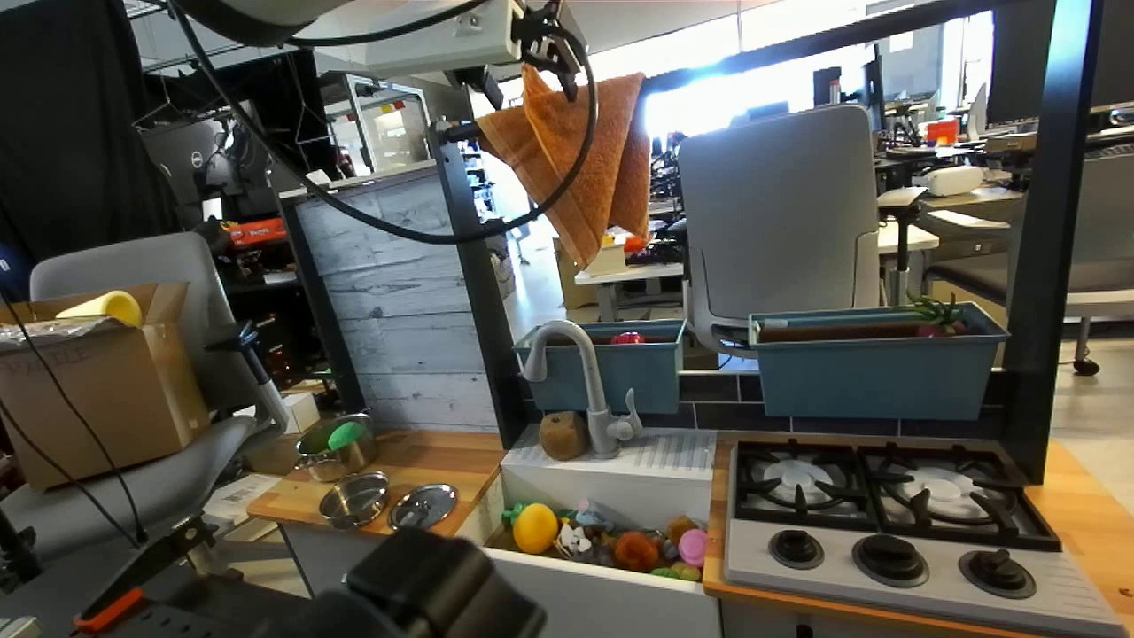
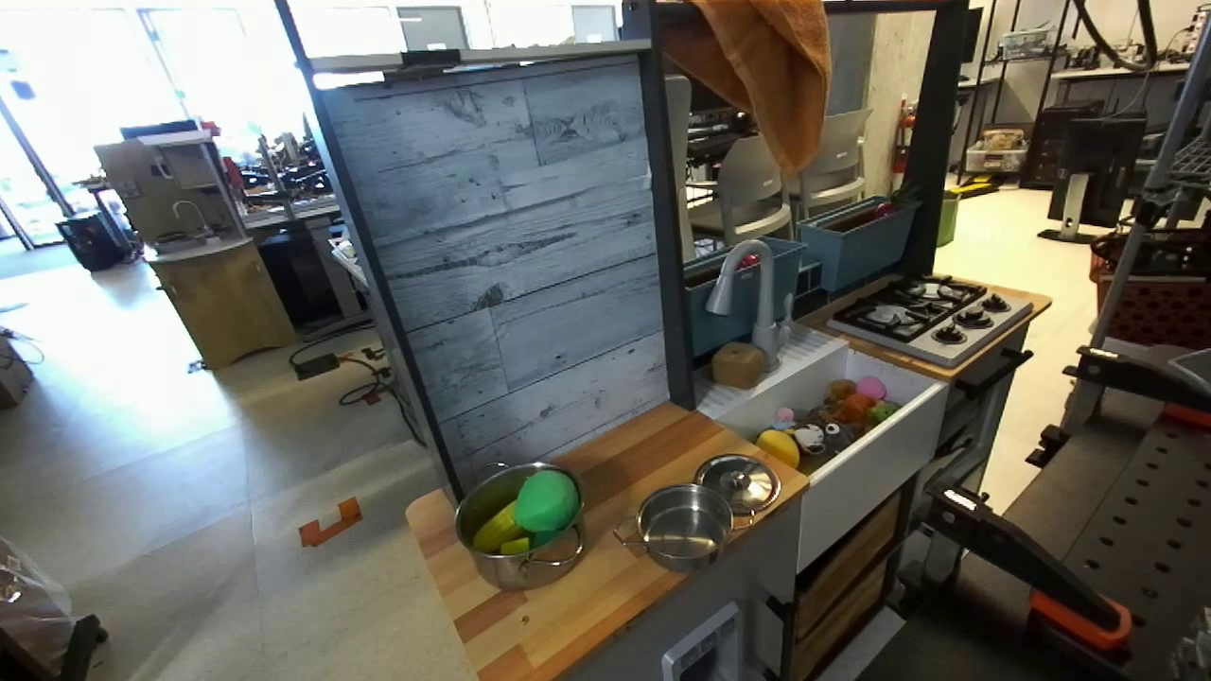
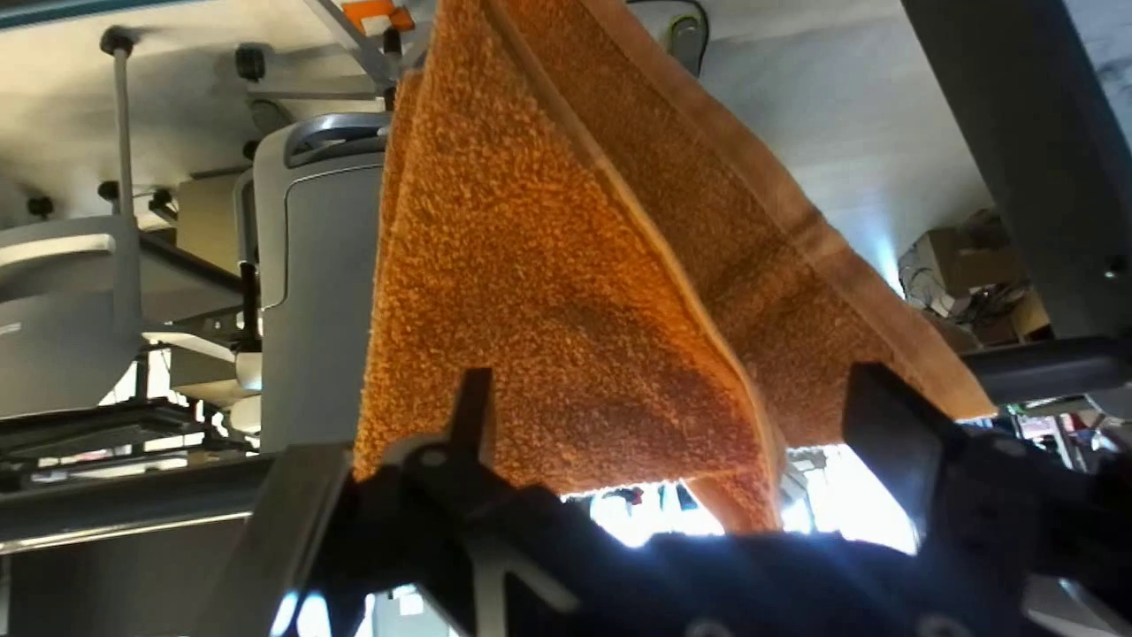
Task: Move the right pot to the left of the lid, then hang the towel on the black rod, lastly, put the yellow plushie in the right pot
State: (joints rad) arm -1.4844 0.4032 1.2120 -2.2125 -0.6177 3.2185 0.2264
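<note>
The orange-brown towel [image 1: 618, 146] hangs over the left part of the black rod [image 1: 797, 48].
The gripper [image 1: 530, 97] is near the towel's top, its fingers wide apart; whether they touch the towel cannot be told. On the counter [image 2: 605, 463] at the left, the smaller pot [image 2: 685, 526] stands just left of the lid [image 2: 737, 482], the larger pot [image 2: 520, 570] farther left with green and yellow toys [image 2: 547, 501] inside. The yellow plushie [image 1: 535, 529] lies at the left end of the sink [image 2: 875, 482] among other toys [image 2: 856, 408].
</note>
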